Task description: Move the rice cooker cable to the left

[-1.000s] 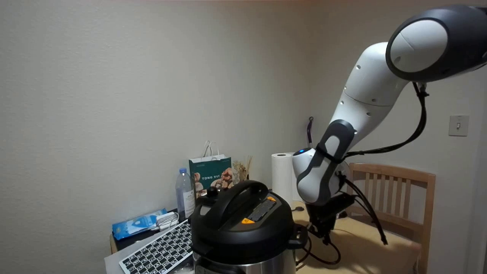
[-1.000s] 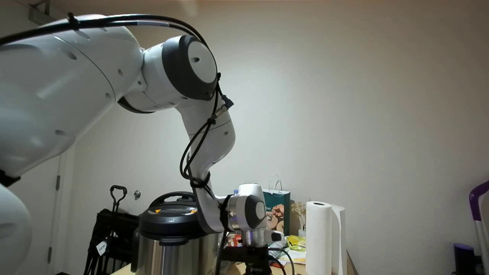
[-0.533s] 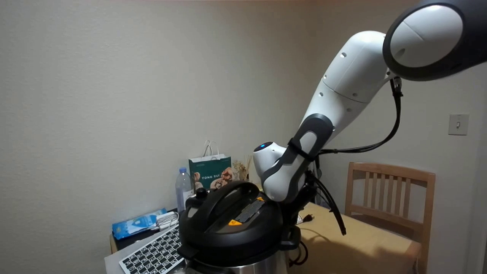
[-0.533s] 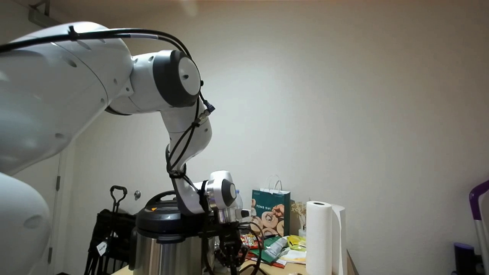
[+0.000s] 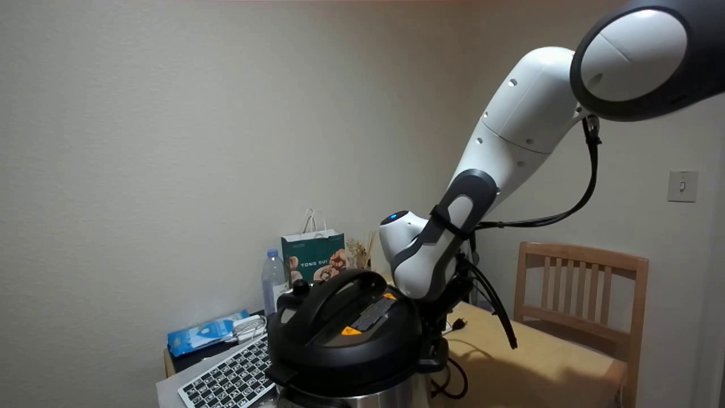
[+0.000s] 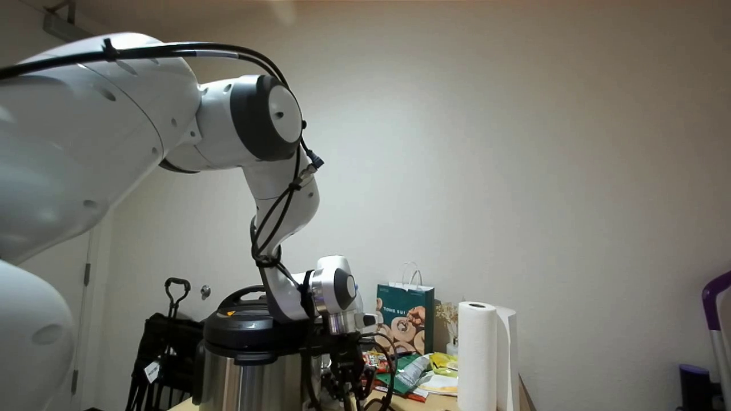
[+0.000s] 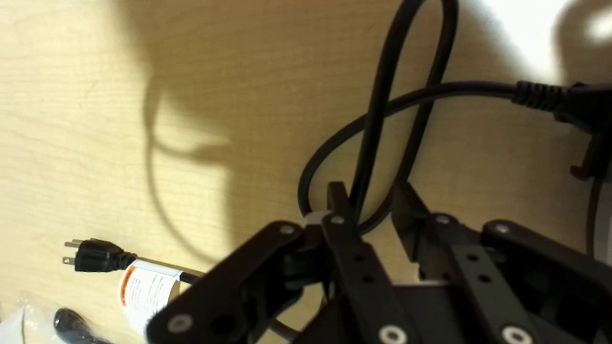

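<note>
On the pale wooden table beside the round, black-lidded steel cooker, the thin black power cable loops at my spread black two-fingered gripper, so I judge letting go is underway, after drawing it left.

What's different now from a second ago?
The arm and its pincer moved left in both exterior views. The rice cooker slid a little left too, and the cable beside it shifted left in an exterior view. Now the pincer's jaws stand apart; I can't tell whether they let go of anything. The green bag and bottle stayed put.
</note>
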You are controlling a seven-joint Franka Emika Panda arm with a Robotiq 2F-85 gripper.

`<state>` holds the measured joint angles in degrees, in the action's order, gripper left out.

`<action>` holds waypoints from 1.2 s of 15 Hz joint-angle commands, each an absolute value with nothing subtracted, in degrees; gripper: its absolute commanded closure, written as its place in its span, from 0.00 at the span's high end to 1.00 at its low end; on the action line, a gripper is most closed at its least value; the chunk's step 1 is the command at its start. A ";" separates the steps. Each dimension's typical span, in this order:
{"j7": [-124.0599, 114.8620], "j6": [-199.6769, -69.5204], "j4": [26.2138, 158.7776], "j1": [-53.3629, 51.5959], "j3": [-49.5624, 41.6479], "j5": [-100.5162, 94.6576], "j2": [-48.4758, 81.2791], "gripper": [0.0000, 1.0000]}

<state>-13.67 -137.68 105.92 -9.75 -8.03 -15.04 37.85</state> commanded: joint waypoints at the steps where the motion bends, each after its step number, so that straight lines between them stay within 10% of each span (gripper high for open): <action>1: -12.44 -137.83 107.16 -8.09 -7.27 -14.69 35.31 0.65; 6: -10.07 -137.86 107.94 -5.32 -6.53 -13.31 30.34 0.95; 18: -10.71 -137.49 105.82 2.58 -10.99 -13.19 25.65 1.00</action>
<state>-10.67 -137.64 105.94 2.25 -11.31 -13.04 25.66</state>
